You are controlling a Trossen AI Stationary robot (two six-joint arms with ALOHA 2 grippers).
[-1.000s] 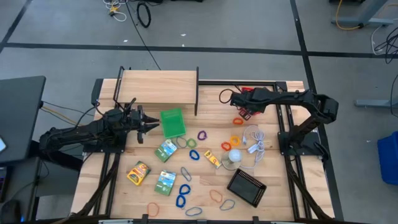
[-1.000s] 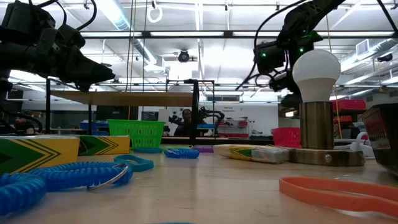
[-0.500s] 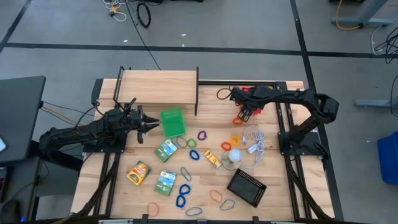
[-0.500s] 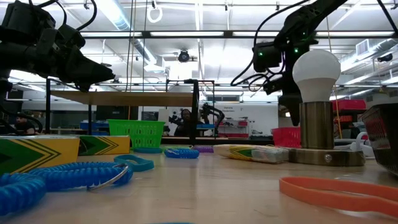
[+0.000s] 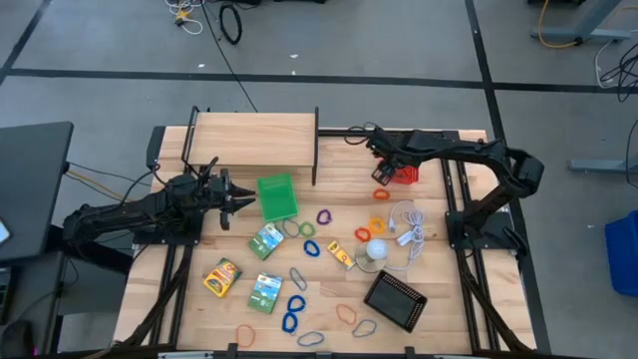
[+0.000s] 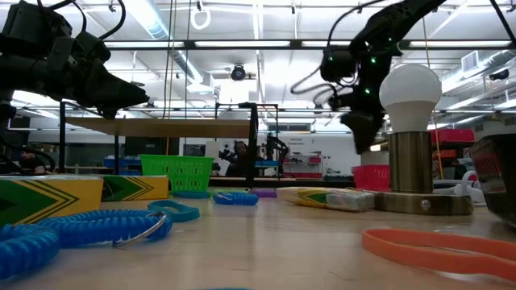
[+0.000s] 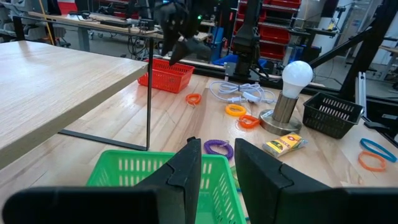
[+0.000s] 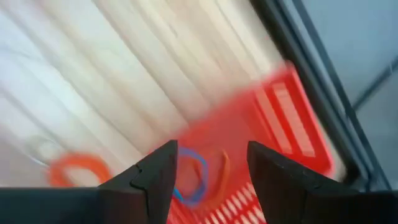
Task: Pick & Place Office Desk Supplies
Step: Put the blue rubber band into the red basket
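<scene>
Coloured loops lie across the table: purple (image 5: 323,215), orange (image 5: 377,222), blue (image 5: 294,304). Beside them are printed packets (image 5: 266,240) (image 5: 223,277) and a yellow piece (image 5: 341,255). My right gripper (image 8: 211,162) (image 5: 387,165) hangs open, pointing down over the near left part of the red basket (image 5: 406,176). A blue loop (image 8: 189,174) and an orange loop (image 8: 221,174) lie in that basket. Another orange loop (image 8: 78,169) lies on the wood beside it. My left gripper (image 7: 217,168) (image 5: 249,200) waits level at the green basket (image 5: 277,196), open by a narrow gap with nothing in it.
A raised wooden shelf (image 5: 254,140) on a black frame stands at the far left. A white bulb lamp (image 5: 374,251) with white cord (image 5: 409,224) and a black mesh basket (image 5: 395,299) are on the right half. More loops lie near the front edge (image 5: 299,339).
My right gripper has moved level toward the table's middle, turning at the wrist, so the red basket now shows beside it in the high view. Its fingers have stayed open. My left arm has kept still.
</scene>
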